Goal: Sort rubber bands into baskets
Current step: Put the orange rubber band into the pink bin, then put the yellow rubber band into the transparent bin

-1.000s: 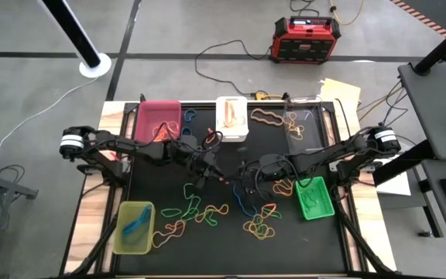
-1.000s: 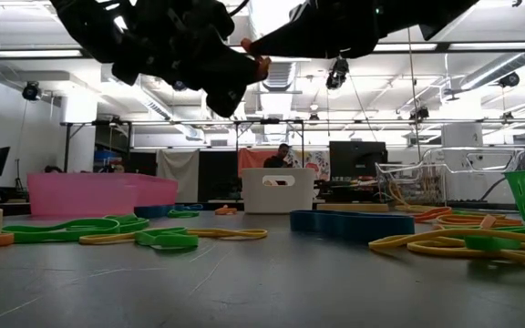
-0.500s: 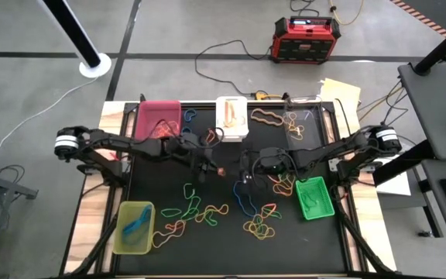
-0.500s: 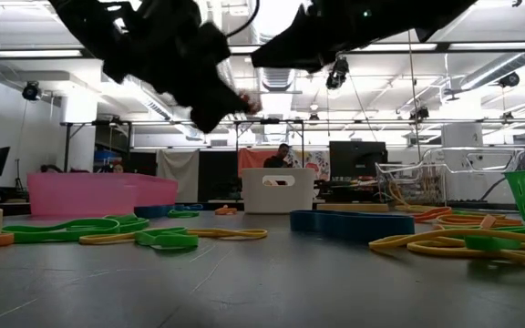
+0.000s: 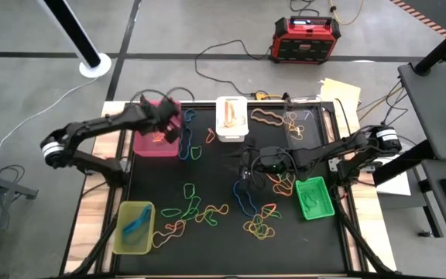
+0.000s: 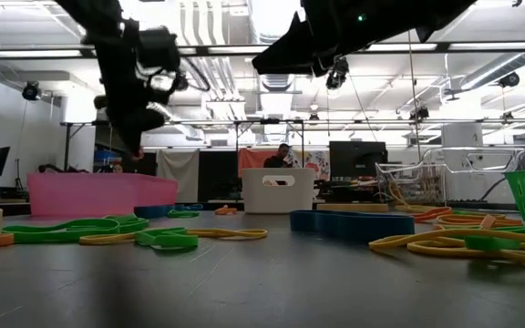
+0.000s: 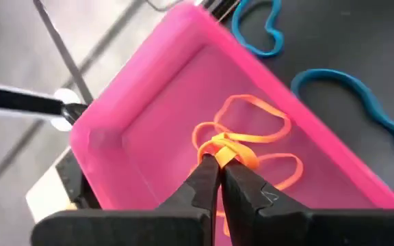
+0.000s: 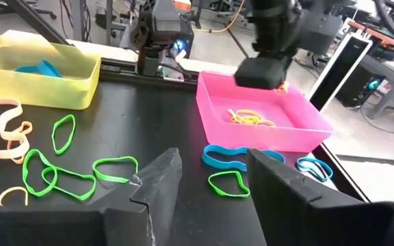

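Left hand (image 7: 219, 162) pinches an orange band (image 7: 232, 152) over the pink basket (image 7: 142, 116); blue bands (image 7: 351, 92) lie beside.

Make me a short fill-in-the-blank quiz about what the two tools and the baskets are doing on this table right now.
1. The left tool is shut on an ______ rubber band.
2. That tool hangs over the ______ basket.
3. The right tool stands ______ above the black mat, holding nothing.
4. The yellow-green basket holds a ______ rubber band.

Missing words: orange; pink; open; blue
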Robot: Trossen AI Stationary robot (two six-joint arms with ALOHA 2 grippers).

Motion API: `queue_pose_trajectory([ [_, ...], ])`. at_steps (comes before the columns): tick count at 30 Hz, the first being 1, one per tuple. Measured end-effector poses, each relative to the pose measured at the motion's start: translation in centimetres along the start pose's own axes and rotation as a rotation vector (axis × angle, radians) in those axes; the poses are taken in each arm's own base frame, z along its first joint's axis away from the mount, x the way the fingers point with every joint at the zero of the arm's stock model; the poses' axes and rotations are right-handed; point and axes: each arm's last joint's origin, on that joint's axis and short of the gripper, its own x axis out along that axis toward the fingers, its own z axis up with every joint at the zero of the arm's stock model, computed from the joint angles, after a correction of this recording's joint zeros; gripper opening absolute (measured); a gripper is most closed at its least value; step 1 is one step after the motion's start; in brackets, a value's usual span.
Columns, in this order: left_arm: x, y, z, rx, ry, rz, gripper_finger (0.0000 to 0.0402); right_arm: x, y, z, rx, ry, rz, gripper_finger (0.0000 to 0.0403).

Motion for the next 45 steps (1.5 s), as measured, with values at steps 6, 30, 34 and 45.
queue_pose_trajectory([
  [6,2.3,3.5,-0.2,-0.119,0.102,0.015,0.0048,0.0,0.1,-0.1,0.020,0.010,0.011,0.0164],
  [30,-7.5,-5.0,-2.8,0.104,-0.258,-0.282,0.0190,-0.1,4.9,-1.5,0.118,0.140,0.234,0.0137],
  [34,-10.2,-6.7,-4.5,0.180,-0.342,-0.396,0.0189,1.8,6.4,-1.6,0.115,0.169,0.246,0.0148],
  [45,-14.1,-8.2,-7.9,0.293,-0.469,-0.517,0.0189,7.2,9.2,-2.3,0.099,0.379,0.311,0.0167],
])
